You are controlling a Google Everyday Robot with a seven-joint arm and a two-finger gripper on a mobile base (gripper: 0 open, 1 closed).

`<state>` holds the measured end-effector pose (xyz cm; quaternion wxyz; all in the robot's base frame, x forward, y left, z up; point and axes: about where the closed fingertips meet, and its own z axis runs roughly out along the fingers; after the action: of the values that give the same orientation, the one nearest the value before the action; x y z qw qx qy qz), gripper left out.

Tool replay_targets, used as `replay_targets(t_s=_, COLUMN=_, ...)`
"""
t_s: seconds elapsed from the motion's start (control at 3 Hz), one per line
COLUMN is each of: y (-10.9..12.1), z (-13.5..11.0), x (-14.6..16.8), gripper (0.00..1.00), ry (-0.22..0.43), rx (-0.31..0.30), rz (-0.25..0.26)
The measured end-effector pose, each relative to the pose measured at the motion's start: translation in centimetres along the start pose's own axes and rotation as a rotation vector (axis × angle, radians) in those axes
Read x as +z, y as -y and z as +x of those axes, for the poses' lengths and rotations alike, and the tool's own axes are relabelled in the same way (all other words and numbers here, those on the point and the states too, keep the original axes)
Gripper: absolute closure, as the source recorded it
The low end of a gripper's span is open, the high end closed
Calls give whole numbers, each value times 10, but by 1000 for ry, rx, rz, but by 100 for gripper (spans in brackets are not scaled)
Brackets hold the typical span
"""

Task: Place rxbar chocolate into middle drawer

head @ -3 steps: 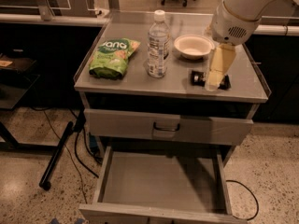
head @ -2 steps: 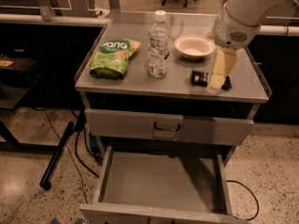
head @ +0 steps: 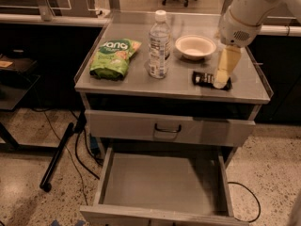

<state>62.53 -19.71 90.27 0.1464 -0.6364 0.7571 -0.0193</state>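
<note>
The rxbar chocolate (head: pixel 203 79) is a small flat black wrapper lying on the grey cabinet top (head: pixel 141 81), in front of the bowl at the right. My gripper (head: pixel 221 83) points straight down with its tip above the bar's right end, hiding that end. The middle drawer (head: pixel 162 182) is pulled open below, a shallow grey box with a bare floor and nothing in it.
A green snack bag (head: pixel 114 58) lies at the left of the top, a clear water bottle (head: pixel 159 44) stands in the middle and a white bowl (head: pixel 195 46) sits behind the bar. A shut drawer front with a dark loop handle (head: pixel 167 128) is above the open drawer. Cables and a black pole (head: pixel 59 154) lie on the floor at the left.
My arm has shifted slightly to the right. The gripper is still above the bar's right end. The bar, the bottle, the bowl and the drawer have not moved.
</note>
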Motion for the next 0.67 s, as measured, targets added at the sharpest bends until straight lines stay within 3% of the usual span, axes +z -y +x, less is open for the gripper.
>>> replay_targets(t_s=0.33, y=16, z=9, x=1, gripper=0, ry=-12, rx=8, rz=11)
replay_targets(t_s=0.67, y=23, z=44, x=12, gripper=0, ry=-23, rx=82, rz=3)
